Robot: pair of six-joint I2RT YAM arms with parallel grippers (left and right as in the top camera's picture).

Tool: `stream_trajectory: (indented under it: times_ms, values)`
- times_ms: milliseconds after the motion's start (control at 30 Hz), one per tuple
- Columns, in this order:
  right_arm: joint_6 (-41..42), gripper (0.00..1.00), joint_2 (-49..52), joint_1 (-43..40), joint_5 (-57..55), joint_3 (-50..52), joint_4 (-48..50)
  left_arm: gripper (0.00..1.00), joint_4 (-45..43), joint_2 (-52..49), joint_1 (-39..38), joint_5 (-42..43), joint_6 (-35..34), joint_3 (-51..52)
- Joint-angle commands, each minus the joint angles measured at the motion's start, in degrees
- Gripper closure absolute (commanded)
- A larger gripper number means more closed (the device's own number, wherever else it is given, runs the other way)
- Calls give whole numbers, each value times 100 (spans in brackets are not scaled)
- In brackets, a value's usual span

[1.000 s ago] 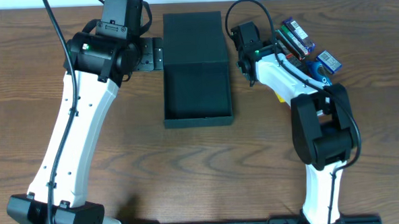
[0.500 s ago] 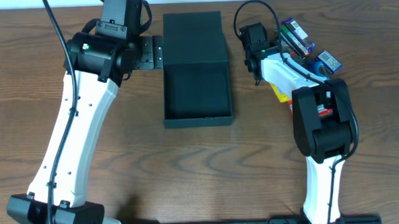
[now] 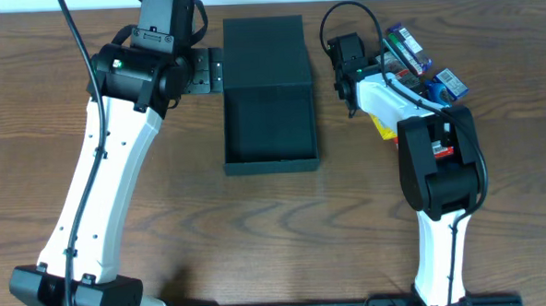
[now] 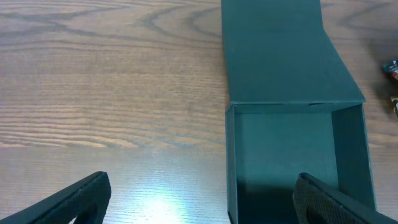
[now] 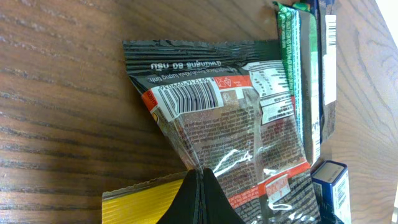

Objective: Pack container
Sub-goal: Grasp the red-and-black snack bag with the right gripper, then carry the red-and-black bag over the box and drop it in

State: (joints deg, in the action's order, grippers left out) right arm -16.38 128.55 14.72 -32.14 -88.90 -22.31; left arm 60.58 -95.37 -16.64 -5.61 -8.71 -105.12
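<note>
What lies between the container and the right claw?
Only bare table beside the container, as the overhead view shows. The right claw is shut right at a black snack packet.

Right wrist cam: you can't tell if film's caught betw. the pressed-together tips of the right gripper (image 5: 200, 177). Some print on the dark snack packet (image 5: 217, 124) is too small to read. Yellow packet (image 5: 143, 202) & blue box (image 5: 333, 186) are cut by the bottom edge.

Overhead: the right arm (image 3: 435, 164) hides most of the yellow packet and covers the gripper.

Left wrist cam: container (image 4: 286, 155) is cut top & bottom.
</note>
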Motion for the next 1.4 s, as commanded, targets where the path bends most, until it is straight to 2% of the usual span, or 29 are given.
stream_trajectory:
  times_ms: [0,100,200,300,400,600,867,1033,1200,1300,1367]
  values:
    - [334,99,-9,107,-146,-295,-26,4,-4,-57,37,-103,103,-2]
    - [778,99,-214,216,-55,-741,-258,5,-7,-57,120,-103,101,-2]
    - [1012,99,-472,269,597,-1394,-772,5,-24,-57,313,-101,101,-2]
    - [1346,99,-765,284,1600,-2100,-1381,5,-22,-57,590,-98,96,-2]
    - [1600,99,-1141,332,3165,-2632,-1910,5,-24,-57,1019,-74,72,-2]
    - [1808,99,-1801,570,5565,-2765,-2271,5,-24,-57,1725,85,-50,-2]
    - [1917,99,-1902,1019,7333,-2605,-3268,4,-52,-57,2194,291,-52,-2]
    - [3145,99,-1764,1163,7444,-2229,-2662,5,-105,-57,2188,291,-166,-2]
    - [5394,99,-1727,1080,7493,-1397,-1744,5,-98,-57,2188,387,-249,-2]
    - [6439,99,-1727,1025,7836,-789,-702,5,-96,-57,2188,511,-249,-2]
    - [7333,99,-1727,981,8201,-304,376,5,-90,-57,2188,525,-271,-2]
